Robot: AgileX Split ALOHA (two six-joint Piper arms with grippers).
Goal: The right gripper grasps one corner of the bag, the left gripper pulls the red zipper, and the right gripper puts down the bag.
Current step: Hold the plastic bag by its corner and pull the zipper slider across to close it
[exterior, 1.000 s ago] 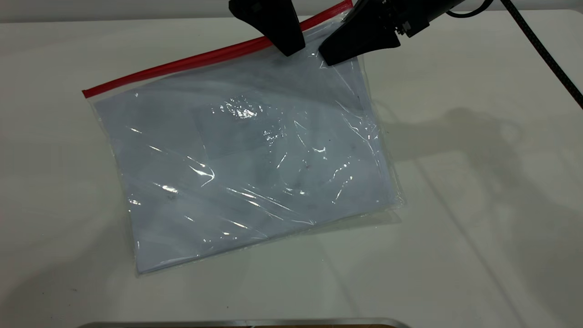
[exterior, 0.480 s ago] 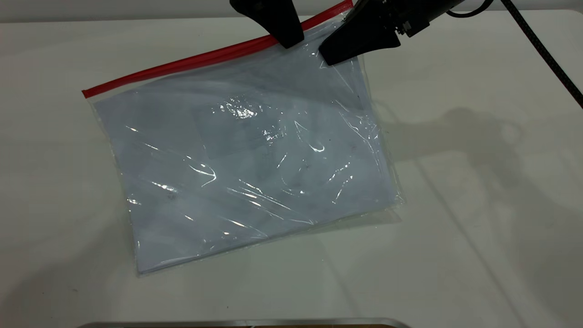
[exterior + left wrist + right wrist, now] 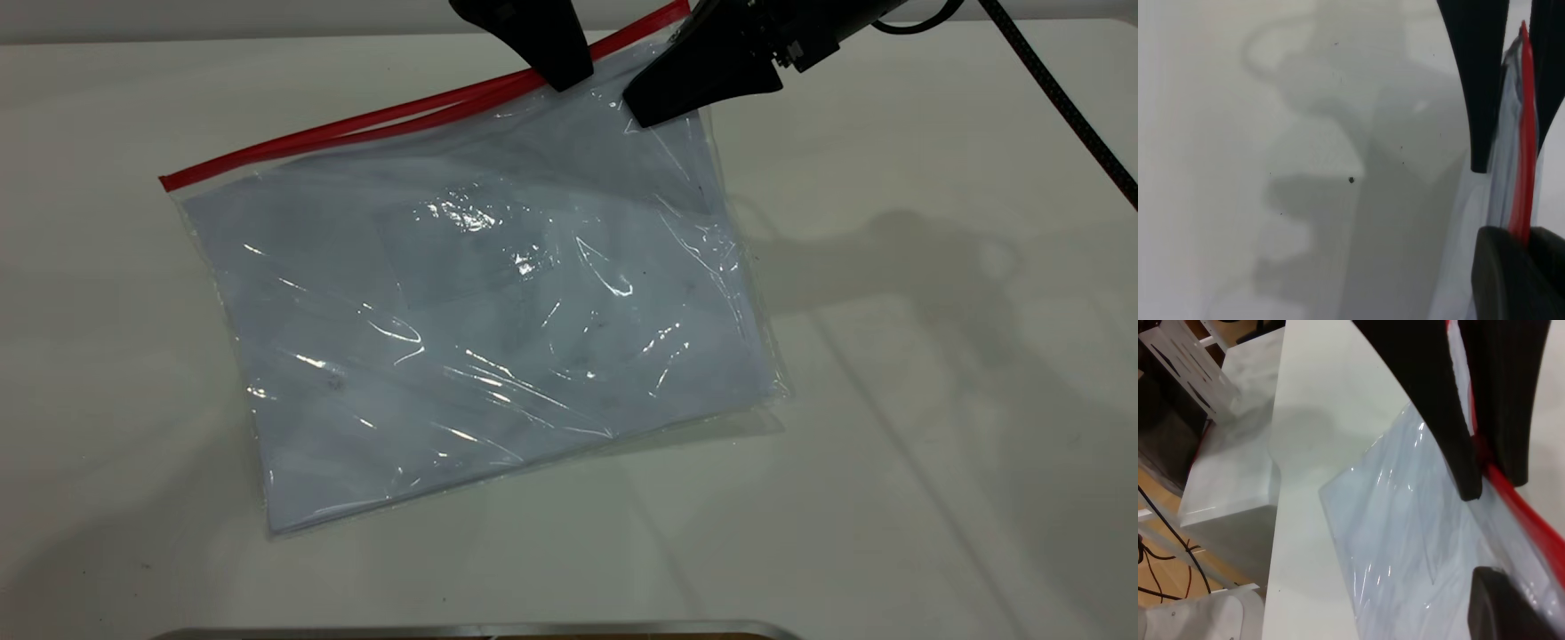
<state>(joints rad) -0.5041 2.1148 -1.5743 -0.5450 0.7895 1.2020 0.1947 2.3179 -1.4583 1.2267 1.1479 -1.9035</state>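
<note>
There is one bag [image 3: 480, 329] here, a clear pouch with white sheets inside, held up skewed above the white table [image 3: 933, 400]. It has one red zipper [image 3: 356, 129] along its far long edge, and two black grippers sit at that edge's right-hand end.

The left gripper [image 3: 558, 78] comes down onto the strip a little way in from the bag's corner [image 3: 677, 12]. From its wrist camera the two fingers [image 3: 1481, 87] stand narrowly apart with the red strip running straight between them, so it is closed down around the zipper. To the left of it the red strip has split into two thin lines.

The right gripper [image 3: 649, 105], trailing a braided cable [image 3: 1062, 102], is at the corner itself, its fingers [image 3: 1438, 420] straddling the red edge with only a slim gap, pinching the bag there.

A metal rim [image 3: 480, 629] shows at the table's near edge, well clear of the bag.
</note>
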